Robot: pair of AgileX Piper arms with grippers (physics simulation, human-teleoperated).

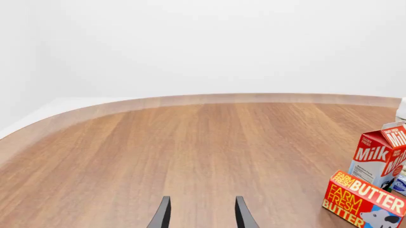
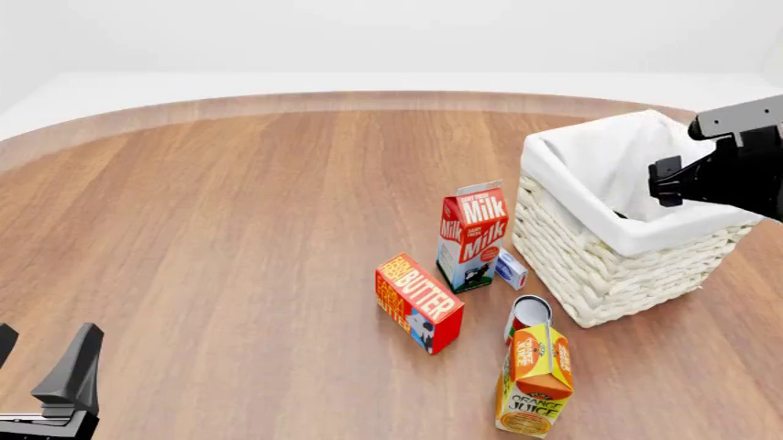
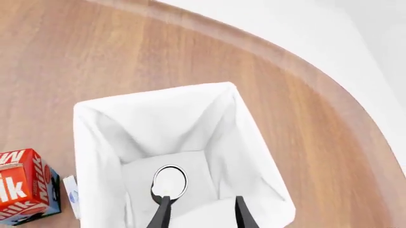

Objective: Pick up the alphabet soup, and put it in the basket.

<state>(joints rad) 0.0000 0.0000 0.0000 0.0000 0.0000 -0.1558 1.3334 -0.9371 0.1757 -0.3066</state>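
Alphabet soup [image 3: 169, 182]: upright on the lining at the basket's bottom, whitish end up, ungripped.
Basket [image 2: 588, 266]: right side of the bench, toward the far edge.
Right gripper [image 3: 201, 213]: above the basket, fingers spread, nothing between them.
Left gripper [image 1: 201, 213]: near-left corner, fingers parted, empty.
Milk carton [image 2: 471, 234]: upright, just left of the basket.
Butter box [image 2: 419, 302]: near the milk carton, on its near side.
Orange juice carton [image 2: 534, 379]: near edge, near the basket's front corner.
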